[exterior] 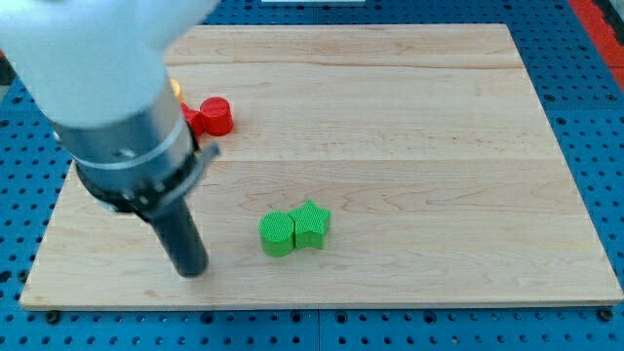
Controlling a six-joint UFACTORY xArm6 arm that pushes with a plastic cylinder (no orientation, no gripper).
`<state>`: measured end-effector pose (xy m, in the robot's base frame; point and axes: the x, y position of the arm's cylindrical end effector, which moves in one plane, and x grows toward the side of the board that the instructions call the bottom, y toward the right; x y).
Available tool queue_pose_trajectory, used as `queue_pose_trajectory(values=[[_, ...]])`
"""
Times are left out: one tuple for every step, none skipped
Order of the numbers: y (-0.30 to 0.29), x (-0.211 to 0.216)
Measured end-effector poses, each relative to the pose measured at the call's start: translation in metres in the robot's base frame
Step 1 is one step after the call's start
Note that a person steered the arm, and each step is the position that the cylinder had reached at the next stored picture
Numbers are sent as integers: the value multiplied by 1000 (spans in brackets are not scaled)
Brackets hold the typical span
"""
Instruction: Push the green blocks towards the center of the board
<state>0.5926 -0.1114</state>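
Near the view's bottom left of the table (439, 146), the rod's tip (192, 272) rests on the wood, to the view's left of the two green blocks and a little lower than they are, with bare wood between it and them. No hand shows on this arm: it ends in the plain dark rod, so nothing is gripped or held. The rod rises toward the view's upper left into a dark collar and a broad pale arm body that fills the view's top left corner and hides that part of the table.

The green cylinder (276, 234) and the green star-shaped block (312, 224) sit side by side, touching, the cylinder on the view's left and the star on the view's right. They lie somewhat below the middle of the table and slightly toward the view's left of it.

Up toward the view's top left, a red cylinder (216, 115) stands on the wood, and just to its left a second red block (194, 121) shows only in part beside the arm, its shape unclear. A small sliver of a yellow block (177, 88) peeks out at the edge of the arm body; its shape cannot be made out. These lie well apart from the green pair and from the tip.
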Motion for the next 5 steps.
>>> queue_pose_trajectory(values=[[43, 1], [102, -28], [148, -63], [159, -111], [151, -116]])
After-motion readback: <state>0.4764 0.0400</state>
